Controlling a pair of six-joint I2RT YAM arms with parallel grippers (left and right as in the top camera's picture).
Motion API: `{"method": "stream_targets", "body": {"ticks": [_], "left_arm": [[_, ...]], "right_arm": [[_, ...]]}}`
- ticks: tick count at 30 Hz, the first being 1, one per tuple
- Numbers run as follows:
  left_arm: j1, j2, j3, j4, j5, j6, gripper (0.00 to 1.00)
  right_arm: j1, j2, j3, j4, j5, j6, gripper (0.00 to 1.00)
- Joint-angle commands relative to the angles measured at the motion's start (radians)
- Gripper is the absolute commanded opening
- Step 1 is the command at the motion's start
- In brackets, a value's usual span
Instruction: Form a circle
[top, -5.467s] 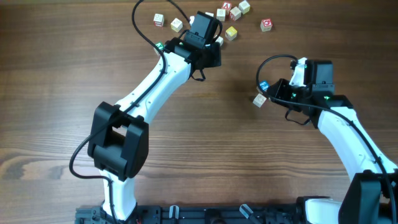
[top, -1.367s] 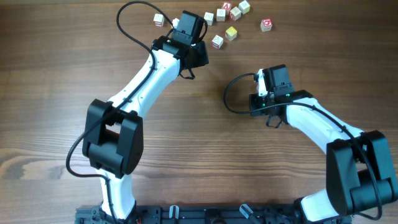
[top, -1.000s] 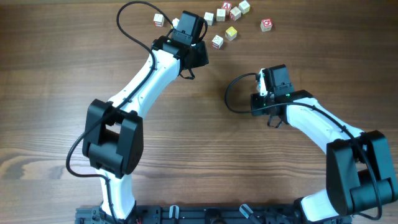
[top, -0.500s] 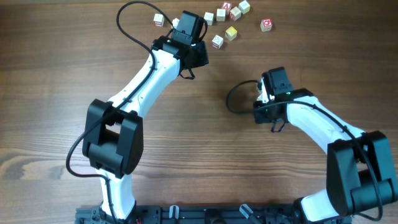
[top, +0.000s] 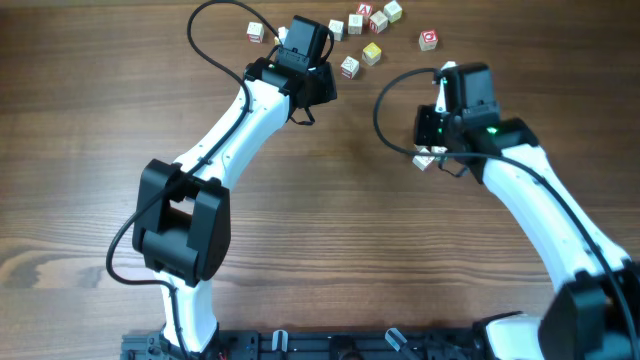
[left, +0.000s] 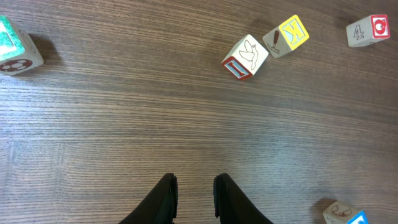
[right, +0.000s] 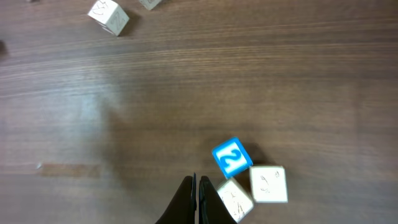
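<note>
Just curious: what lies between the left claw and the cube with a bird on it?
Only bare wooden table lies between the left gripper and the bird cube; the left wrist view shows it.

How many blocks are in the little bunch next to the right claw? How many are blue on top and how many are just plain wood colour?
Blue-topped block: 1
Pale-topped blocks: 2
Total: 3
</note>
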Motion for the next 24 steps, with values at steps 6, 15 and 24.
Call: {"method": "stream_targets", "body": {"ticks": [6, 15, 24], "left_arm": [[-0.002, 0.011, -0.009, 0.002, -0.006, -0.01, 0.24], [-0.002, 0.011, -0.009, -0.009, -0.007, -0.009, 0.24], [-0.002, 0.01, -0.009, -0.062, -0.055, -0.01, 0.18]], "right_arm": [[-0.002, 0.309, 0.157, 0.05, 0.017, -0.008, 0.04], [-0.002, 0.348, 0.19, 0.014, -0.074, -0.107, 0.05], [-0.002, 0.348, 0.19, 0.014, 0.004, -0.087, 0.04]]}}
